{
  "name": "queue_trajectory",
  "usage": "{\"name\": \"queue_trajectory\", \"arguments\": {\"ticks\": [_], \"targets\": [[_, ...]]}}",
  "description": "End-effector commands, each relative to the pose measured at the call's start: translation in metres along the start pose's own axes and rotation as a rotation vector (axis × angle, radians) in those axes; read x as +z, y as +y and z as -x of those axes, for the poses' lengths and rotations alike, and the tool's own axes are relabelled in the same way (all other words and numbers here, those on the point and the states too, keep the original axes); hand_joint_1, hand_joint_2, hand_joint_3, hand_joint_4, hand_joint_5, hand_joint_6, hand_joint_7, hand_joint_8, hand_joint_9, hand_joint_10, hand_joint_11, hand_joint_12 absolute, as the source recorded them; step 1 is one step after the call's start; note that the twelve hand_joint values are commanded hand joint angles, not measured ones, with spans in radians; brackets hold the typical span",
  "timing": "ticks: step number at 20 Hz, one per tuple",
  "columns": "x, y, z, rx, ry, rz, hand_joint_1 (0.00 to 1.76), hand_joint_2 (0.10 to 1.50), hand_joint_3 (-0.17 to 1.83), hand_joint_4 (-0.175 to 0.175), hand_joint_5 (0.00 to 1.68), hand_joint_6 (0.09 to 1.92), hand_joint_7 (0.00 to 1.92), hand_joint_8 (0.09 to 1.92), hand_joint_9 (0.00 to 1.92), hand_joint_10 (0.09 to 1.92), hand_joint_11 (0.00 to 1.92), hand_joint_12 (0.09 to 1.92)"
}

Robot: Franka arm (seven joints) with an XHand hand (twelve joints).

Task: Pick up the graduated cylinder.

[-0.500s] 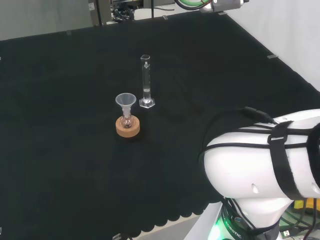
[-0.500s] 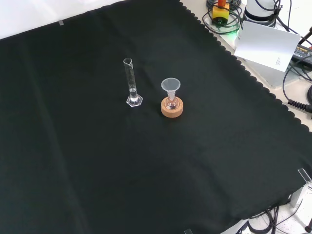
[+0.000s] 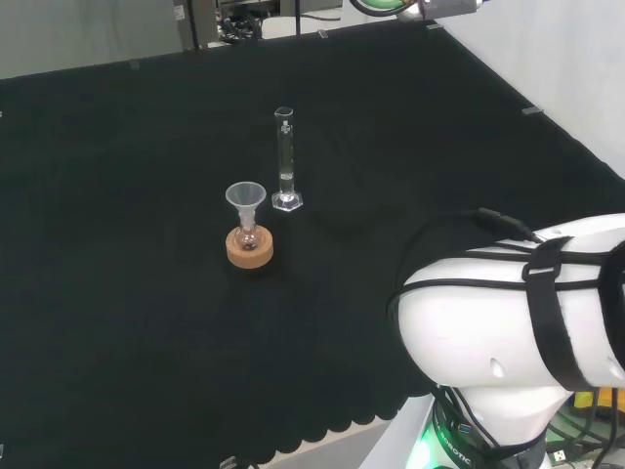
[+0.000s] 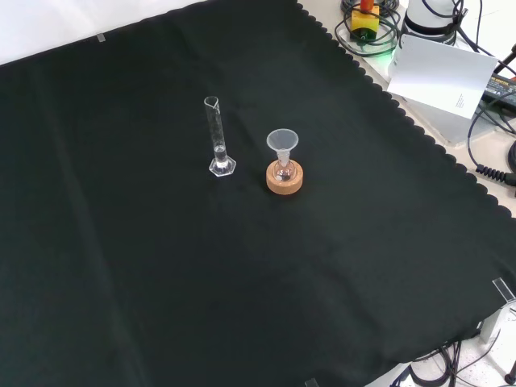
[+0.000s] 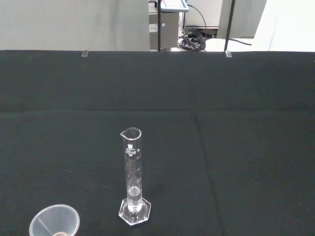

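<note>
1. Graduated cylinder (image 3: 284, 161): stands upright on its six-sided foot a little above the middle of the head view, on the black cloth (image 3: 117, 322); nothing touches it.
2. Sits left of centre in the upper half of the front view (image 4: 217, 137), spout at the top, tube clear.
3. Fills the lower middle of the wrist view (image 5: 133, 177), upright, printed marks along the tube, foot near the lower edge.
4. Funnel (image 3: 245, 198): rests in a small flask (image 3: 248, 234) on a cork ring (image 3: 249, 247), just below and left of the cylinder in the head view, close but apart.
5. Appears just right of the cylinder in the front view (image 4: 282, 142); its rim peeks in at the lower left corner of the wrist view (image 5: 54, 220).
6. Arm's white link (image 3: 518, 322): takes up the lower right of the head view.
7. Hand: cannot tell whether open or closed.
</note>
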State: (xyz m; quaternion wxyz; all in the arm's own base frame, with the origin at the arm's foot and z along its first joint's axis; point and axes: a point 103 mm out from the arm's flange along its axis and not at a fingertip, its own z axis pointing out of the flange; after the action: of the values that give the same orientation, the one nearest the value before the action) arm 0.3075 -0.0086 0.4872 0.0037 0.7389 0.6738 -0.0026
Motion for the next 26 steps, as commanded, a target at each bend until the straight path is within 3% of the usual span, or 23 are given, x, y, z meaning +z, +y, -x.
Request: {"name": "queue_trajectory", "arguments": {"ticks": [1,9,14,19,26], "targets": [[0.004,0.004,0.005,0.004,-0.005,0.013,0.0,1.21,0.39,-0.007,0.22,0.09,0.03,0.51,0.17,0.63,0.0,1.35],[0.034,0.025,0.031,0.044,0.03,0.001,0.0,1.21,0.37,-0.014,0.26,0.09,0.1,0.53,0.23,0.64,0.0,1.38],[0.066,0.056,0.053,0.041,0.105,0.011,0.02,1.2,0.35,-0.018,0.29,0.09,0.15,0.56,0.29,0.66,0.03,1.39],[0.107,0.095,0.072,0.011,0.188,0.045,0.26,1.12,0.3,-0.028,0.36,0.09,0.27,0.62,0.42,0.66,0.12,1.38],[0.179,0.141,0.081,-0.019,0.285,-0.032,0.52,1.0,0.28,-0.035,0.41,0.09,0.33,0.66,0.51,0.64,0.23,1.36]]}}
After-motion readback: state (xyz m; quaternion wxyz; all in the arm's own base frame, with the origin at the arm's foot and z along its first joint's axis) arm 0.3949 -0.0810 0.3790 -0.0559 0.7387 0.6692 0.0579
